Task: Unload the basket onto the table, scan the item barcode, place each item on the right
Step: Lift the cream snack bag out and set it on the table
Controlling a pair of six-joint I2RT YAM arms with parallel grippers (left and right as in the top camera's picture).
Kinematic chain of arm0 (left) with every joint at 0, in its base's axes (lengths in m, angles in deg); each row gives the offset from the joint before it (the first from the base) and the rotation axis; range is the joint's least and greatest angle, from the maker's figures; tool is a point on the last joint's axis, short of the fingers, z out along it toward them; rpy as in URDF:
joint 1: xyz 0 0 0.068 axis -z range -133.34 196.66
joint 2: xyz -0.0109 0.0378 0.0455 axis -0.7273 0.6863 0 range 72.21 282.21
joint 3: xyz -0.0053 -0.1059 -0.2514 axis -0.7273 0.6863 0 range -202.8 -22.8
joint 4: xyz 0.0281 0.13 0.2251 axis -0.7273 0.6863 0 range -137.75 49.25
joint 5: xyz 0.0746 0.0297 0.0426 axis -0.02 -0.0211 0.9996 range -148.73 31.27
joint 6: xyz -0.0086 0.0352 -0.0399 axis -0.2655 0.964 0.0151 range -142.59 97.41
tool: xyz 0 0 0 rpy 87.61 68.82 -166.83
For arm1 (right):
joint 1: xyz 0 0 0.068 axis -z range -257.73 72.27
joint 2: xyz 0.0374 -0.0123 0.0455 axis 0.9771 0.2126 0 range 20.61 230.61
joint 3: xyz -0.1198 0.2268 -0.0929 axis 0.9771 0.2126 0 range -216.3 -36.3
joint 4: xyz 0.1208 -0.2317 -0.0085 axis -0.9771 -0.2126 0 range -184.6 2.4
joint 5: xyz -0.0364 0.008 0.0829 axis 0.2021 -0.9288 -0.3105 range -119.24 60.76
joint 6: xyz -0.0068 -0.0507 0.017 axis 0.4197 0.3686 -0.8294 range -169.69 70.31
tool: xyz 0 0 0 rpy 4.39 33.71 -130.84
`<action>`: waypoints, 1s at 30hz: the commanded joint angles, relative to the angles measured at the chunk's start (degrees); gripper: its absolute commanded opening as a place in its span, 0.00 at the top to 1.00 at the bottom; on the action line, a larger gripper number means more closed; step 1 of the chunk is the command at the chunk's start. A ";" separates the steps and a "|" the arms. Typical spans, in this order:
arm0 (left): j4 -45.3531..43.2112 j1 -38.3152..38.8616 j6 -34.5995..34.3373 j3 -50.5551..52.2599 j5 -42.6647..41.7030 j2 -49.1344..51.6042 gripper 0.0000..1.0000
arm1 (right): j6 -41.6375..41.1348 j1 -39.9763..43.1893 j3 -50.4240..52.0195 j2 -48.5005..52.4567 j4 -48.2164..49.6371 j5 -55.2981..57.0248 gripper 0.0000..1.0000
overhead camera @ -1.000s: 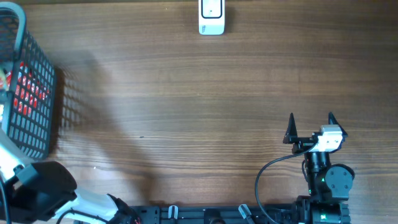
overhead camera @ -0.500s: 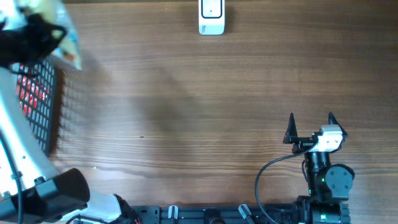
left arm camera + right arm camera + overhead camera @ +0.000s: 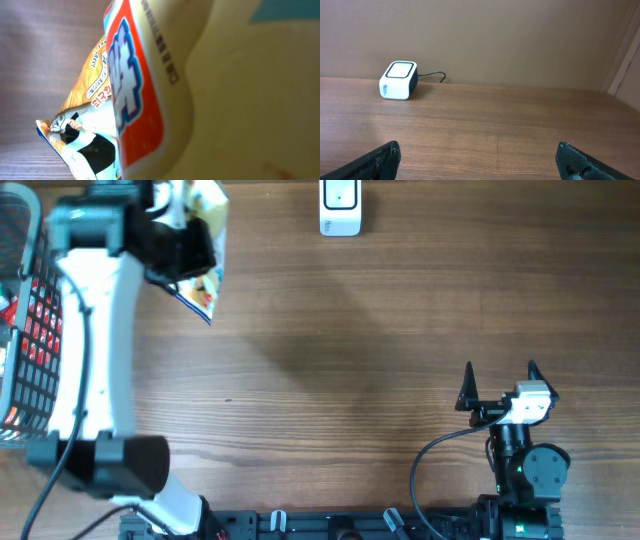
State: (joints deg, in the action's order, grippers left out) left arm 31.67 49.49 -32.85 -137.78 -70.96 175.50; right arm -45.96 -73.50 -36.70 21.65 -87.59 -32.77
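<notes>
Overhead cam looks straight down on the whole tabletop (image 3: pixel 350 330), arm bases along the near edge and the scanner (image 3: pixel 340 208) at the middle of the far edge. Right wrist cam sits low, facing level toward that far edge, so it shares the scanner (image 3: pixel 398 80) with the overhead, its own fingers (image 3: pixel 382 157) in the bottom corners. Left wrist cam is jammed right up against the snack bag (image 3: pixel 200 90), which also shows in the overhead near the far-left corner.
</notes>
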 commanded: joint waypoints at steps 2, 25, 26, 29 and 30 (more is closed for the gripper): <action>-3.17 4.11 -9.27 8.48 16.85 4.22 0.96 | -0.85 0.28 0.11 -0.61 0.09 0.55 0.00; -13.40 5.05 -14.99 24.11 19.04 5.55 0.00 | -0.85 0.28 0.11 -0.61 0.09 0.55 0.00; -11.82 5.05 -14.99 21.77 19.04 5.42 0.00 | -0.83 0.28 0.11 -0.61 0.09 0.55 0.00; -7.30 5.05 -13.92 13.57 19.23 5.03 0.00 | -0.85 0.28 0.11 -0.61 0.09 0.55 0.00; -6.03 5.05 -13.94 10.71 19.23 4.74 0.00 | -0.85 0.28 0.11 -0.61 0.09 0.55 0.00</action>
State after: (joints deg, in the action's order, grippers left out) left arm 23.30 54.59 -48.39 -118.00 -52.58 181.40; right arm -45.98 -73.50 -36.70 21.65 -87.59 -32.77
